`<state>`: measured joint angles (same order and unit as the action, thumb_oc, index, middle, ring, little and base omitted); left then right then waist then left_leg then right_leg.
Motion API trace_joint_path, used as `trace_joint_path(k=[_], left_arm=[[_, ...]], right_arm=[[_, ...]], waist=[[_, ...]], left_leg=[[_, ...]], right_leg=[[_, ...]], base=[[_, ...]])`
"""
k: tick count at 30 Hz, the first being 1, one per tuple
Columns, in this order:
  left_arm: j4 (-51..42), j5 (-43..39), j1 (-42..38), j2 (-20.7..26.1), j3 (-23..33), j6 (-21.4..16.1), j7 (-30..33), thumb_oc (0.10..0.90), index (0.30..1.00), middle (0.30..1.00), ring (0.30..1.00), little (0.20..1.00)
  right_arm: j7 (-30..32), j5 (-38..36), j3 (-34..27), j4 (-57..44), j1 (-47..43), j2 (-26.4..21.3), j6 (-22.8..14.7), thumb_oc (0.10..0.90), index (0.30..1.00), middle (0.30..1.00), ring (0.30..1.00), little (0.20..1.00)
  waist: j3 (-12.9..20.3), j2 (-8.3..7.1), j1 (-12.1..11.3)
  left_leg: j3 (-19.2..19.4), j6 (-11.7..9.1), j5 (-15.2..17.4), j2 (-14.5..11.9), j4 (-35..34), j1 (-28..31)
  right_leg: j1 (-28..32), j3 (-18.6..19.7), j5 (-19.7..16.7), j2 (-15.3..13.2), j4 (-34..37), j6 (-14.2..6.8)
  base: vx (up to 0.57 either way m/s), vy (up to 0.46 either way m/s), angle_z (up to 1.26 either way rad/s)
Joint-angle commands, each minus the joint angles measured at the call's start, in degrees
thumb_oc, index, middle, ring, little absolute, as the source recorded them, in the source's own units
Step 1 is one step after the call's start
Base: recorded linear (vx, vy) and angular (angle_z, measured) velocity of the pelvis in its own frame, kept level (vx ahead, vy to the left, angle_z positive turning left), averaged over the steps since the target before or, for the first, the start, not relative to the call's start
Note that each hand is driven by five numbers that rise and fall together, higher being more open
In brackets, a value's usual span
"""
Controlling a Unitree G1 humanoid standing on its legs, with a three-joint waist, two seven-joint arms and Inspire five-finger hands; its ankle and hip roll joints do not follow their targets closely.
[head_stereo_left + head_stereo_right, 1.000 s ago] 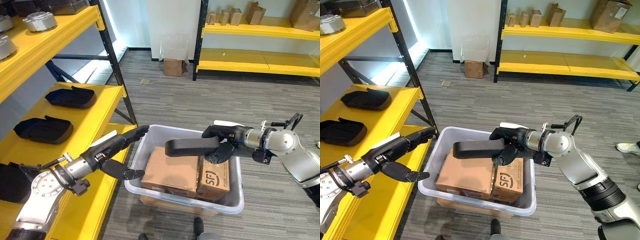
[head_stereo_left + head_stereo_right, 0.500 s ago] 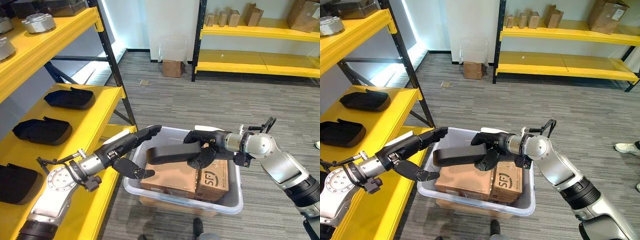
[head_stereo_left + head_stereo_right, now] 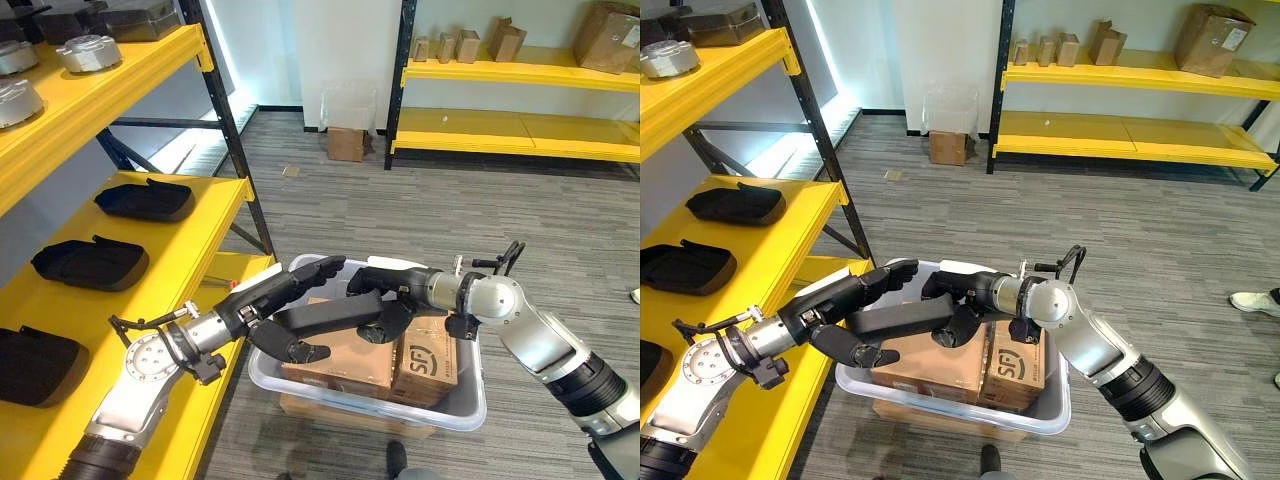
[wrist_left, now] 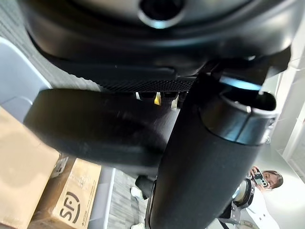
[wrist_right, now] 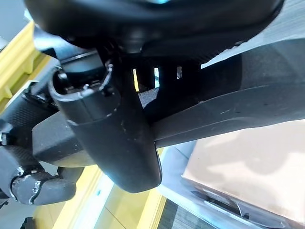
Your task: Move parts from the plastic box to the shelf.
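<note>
Left wrist view: part (image 4: 95,129), apparently half-hidden.

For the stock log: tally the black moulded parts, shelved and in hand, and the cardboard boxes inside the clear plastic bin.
Black moulded plastic parts on the yellow shelf: 3
Black moulded plastic part in the right hand: 1
Brown cardboard boxes in the clear plastic bin: 2
Total: 6

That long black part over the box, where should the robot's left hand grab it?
Probably the free end of the long black part nearest the shelf, coming from the left. The right hand is curled round the other end, and the left hand already has straight fingers above and thumb below this one.
</note>
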<state>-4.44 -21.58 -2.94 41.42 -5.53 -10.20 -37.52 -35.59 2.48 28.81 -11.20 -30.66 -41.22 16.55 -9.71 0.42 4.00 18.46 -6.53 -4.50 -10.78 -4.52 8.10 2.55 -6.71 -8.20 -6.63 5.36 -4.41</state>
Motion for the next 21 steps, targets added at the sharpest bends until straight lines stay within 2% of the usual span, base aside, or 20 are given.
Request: trace_joint_path(k=[1, 9, 21], left_arm=[[1.04, -2.26, -6.85, -0.44, -1.16, -3.06, -0.09, 0.9, 1.0, 1.0, 1.0, 1.0], [1.4, -0.91, -6.23, -2.14, -1.9, -2.23, 0.94, 0.9, 1.0, 1.0, 1.0, 1.0], [2.31, 2.61, -4.71, -2.43, -0.54, -4.18, 3.9, 0.9, 1.0, 1.0, 1.0, 1.0]], right_arm=[[4.51, 0.85, -2.4, -2.66, -11.5, 2.51, -6.47, 0.4, 0.3, 0.3, 0.3, 0.3], [4.15, 2.53, -2.62, -2.8, -11.47, 3.92, -7.23, 0.4, 0.3, 0.3, 0.3, 0.3], [4.16, 2.05, -3.48, -2.7, -10.06, 3.72, -8.16, 0.4, 0.3, 0.3, 0.3, 0.3]], waist=[[4.53, -0.05, -0.45], [4.65, 0.1, -0.33], [4.63, -0.06, -0.45]], left_leg=[[-2.65, -0.74, 2.9, -3.66, -0.48, 0.27], [-2.6, -0.65, 3.05, -3.58, -0.48, 0.45], [-2.59, -0.57, 3.18, -3.56, -0.48, 0.49]], right_leg=[[2.77, -2.43, 4.95, -5.64, -0.36, -4.92], [2.71, -2.09, 4.94, -5.5, -0.36, -4.78], [2.68, -2.03, 5.1, -5.43, -0.36, -4.74]], base=[[0.0, 0.0, 0.0], [0.0, 0.0, 0.0], [0.0, 0.0, 0.0]])
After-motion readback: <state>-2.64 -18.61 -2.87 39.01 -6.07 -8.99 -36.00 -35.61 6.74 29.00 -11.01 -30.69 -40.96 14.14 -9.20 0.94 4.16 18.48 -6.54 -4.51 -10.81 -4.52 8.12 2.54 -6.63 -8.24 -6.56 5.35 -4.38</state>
